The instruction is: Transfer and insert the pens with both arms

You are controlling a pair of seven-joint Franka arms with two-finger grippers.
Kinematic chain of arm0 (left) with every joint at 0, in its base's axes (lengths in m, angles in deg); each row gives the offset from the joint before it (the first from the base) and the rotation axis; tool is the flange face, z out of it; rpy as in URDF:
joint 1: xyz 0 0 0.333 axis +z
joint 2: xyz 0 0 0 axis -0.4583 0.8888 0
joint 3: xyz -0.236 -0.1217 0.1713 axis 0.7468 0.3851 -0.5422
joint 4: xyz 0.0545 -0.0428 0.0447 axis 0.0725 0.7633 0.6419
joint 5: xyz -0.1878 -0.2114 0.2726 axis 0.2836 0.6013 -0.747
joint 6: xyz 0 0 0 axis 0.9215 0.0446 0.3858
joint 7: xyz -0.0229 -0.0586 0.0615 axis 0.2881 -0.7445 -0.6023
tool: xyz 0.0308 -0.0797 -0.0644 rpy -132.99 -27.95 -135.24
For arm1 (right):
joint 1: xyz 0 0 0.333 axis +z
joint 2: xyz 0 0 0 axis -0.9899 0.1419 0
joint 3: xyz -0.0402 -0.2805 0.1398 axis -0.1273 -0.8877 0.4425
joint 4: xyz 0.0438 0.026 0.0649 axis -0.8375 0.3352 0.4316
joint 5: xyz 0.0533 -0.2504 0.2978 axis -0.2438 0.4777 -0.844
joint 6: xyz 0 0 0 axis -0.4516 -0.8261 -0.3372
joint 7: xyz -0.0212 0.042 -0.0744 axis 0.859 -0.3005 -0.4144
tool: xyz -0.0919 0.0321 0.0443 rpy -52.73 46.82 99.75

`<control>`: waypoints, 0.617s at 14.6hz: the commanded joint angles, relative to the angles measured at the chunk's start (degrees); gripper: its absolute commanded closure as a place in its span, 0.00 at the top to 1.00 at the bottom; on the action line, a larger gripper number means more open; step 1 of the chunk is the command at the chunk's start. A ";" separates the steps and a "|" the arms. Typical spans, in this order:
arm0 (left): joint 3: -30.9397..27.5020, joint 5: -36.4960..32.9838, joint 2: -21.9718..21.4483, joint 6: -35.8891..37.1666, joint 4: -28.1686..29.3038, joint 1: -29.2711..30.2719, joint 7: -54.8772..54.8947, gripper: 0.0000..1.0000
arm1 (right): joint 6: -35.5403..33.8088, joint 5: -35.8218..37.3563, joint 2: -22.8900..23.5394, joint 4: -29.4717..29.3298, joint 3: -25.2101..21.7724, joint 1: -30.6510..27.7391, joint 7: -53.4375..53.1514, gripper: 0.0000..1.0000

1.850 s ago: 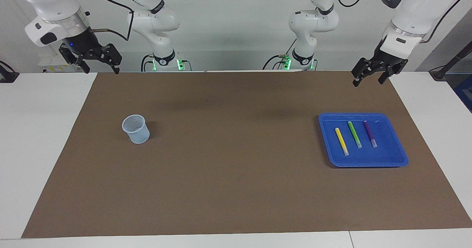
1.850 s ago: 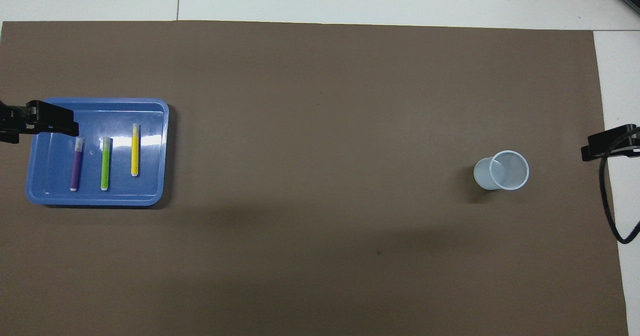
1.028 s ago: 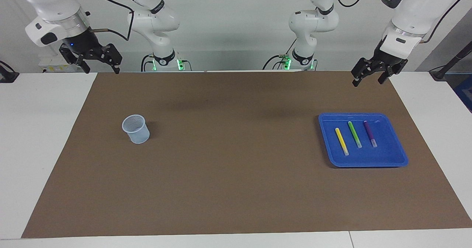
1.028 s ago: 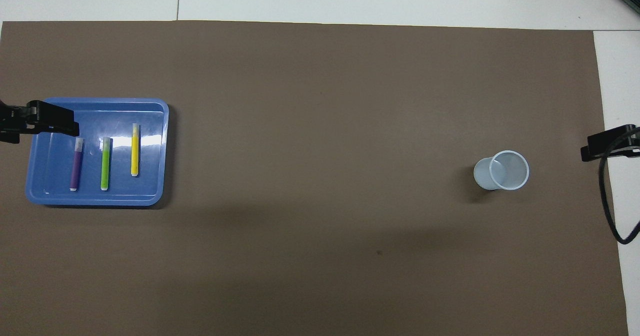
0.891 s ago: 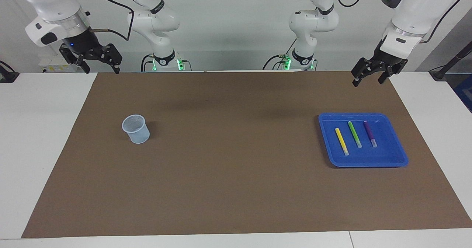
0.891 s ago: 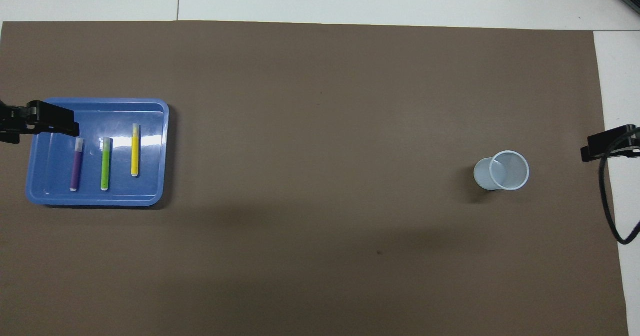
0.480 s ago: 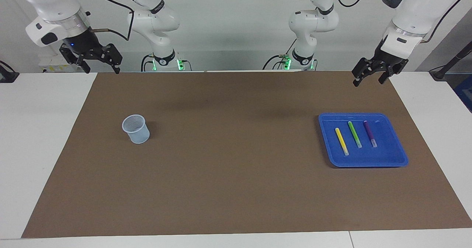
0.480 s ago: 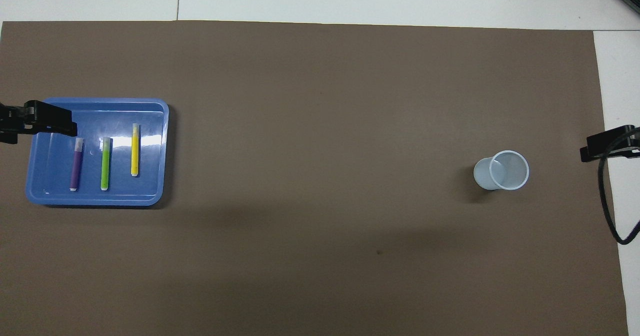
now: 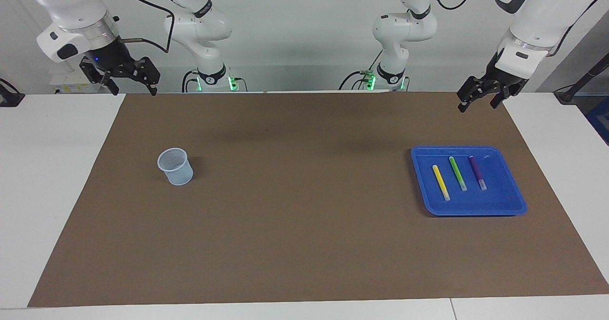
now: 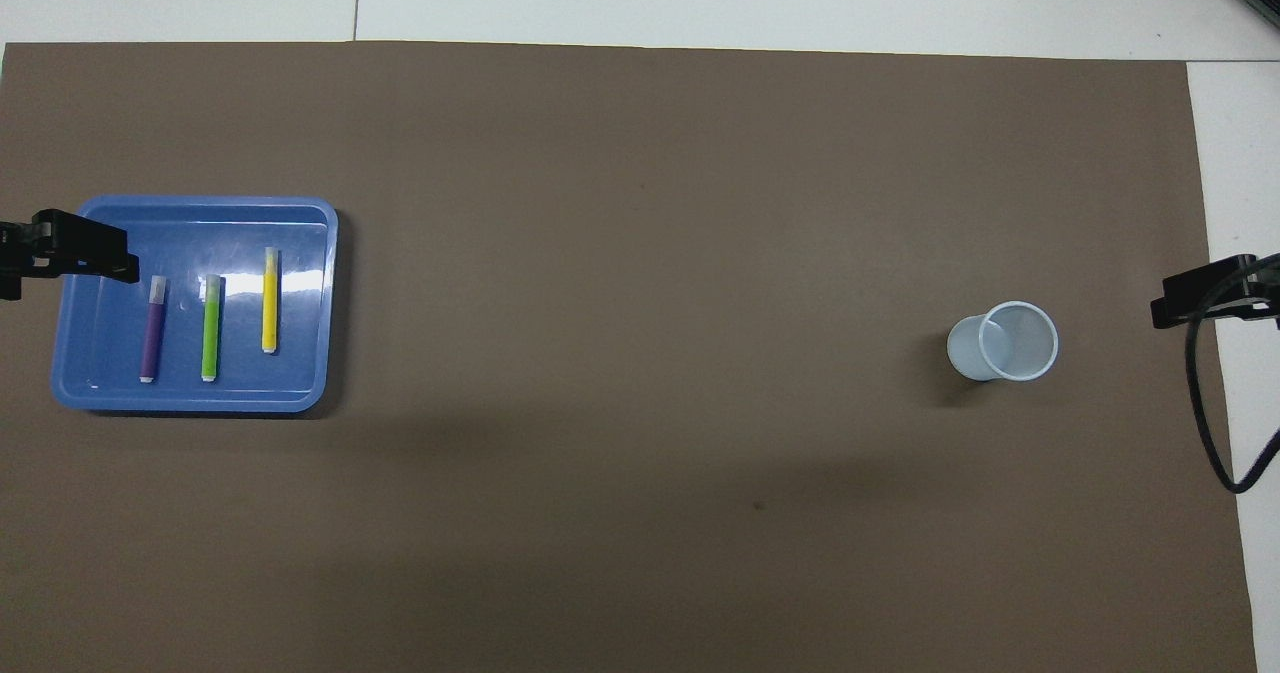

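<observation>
Pens (image 9: 459, 175): all three lay in the blue tray (image 9: 504, 207), the cup (image 9: 175, 166) stood without any; nothing transferred yet. Left hand (image 9: 478, 101) and right hand (image 9: 132, 85) hung raised, fingers apart, holding nothing.

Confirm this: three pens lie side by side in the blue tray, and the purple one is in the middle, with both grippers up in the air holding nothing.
Not quite. The lime green pen is in the middle; the purple pen lies at one side of it and the yellow pen at the other, as the overhead view shows. The rest holds: all three lie in the blue tray, and the left gripper and right gripper hang open and empty.
</observation>
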 commanded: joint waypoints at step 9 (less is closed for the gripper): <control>0.11 2.14 -2.34 -11.70 12.32 1.49 4.74 1.00 | 1.89 -4.32 -3.14 5.19 0.24 -0.14 1.18 1.00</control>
